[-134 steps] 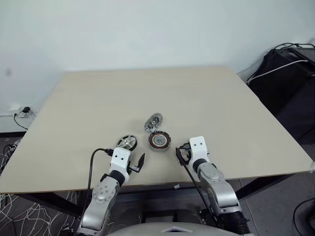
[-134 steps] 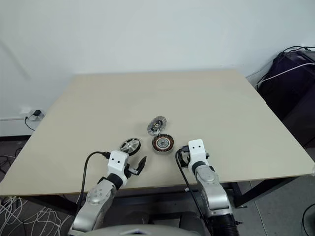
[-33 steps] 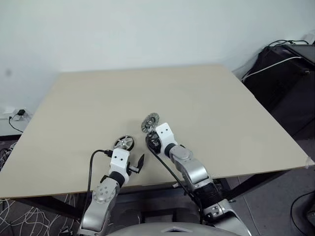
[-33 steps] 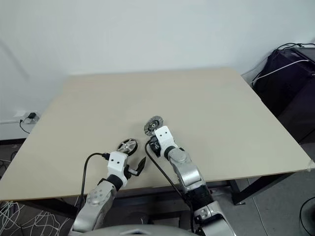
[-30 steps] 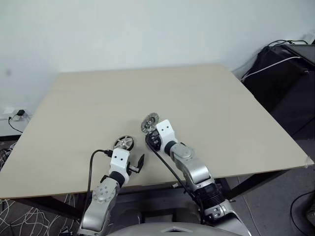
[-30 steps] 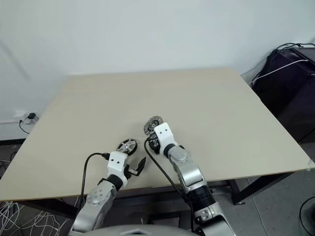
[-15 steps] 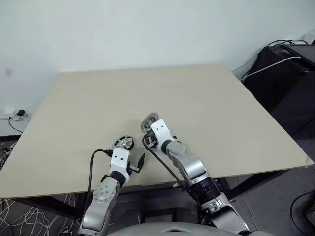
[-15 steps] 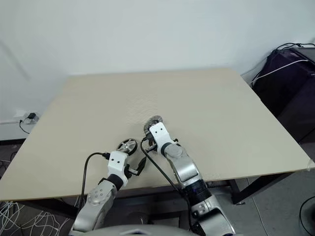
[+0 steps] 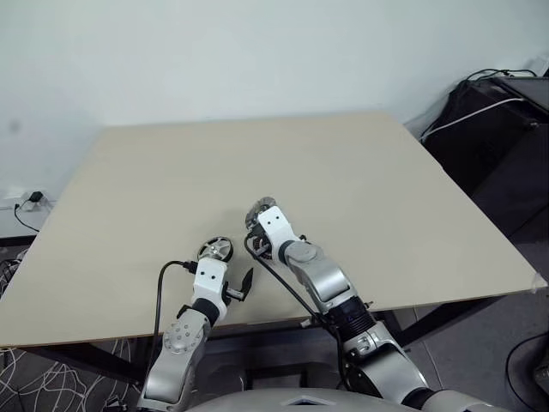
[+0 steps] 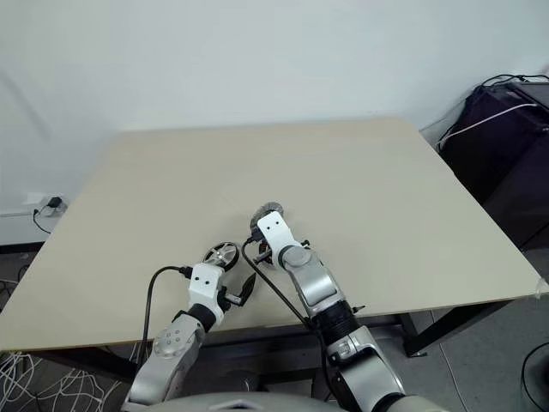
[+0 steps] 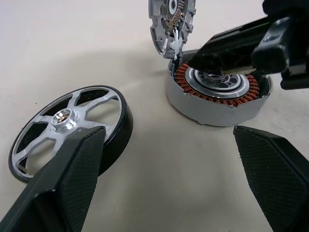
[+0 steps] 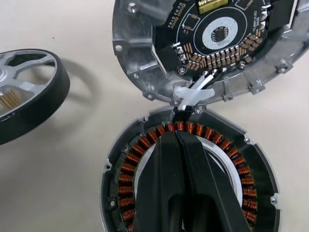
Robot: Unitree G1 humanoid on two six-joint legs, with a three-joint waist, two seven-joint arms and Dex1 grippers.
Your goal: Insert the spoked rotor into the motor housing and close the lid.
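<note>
- My left gripper hovers low over the table near its front edge, fingers spread wide apart with nothing between them
- The rotor lies flat on the table just ahead of my left gripper, spokes and shiny hub facing up, untouched; in the head view it sits at the left of the group of parts
- The housing stands just to the right of the rotor, apart from it, open at the top, with its ring of copper windings around a silvery centre
- My right gripper reaches in from the right, angled down, its two black fingers pressed together with nothing between them; they lie over the housing's silvery centre, tips near the far rim, and I cannot tell whether they touch it
- The lid stands tilted up at the housing's far edge, its inner face with a circuit board turned toward me, joined to the housing by short white wires
- Beyond the lid the table runs bare to a pale wall
</note>
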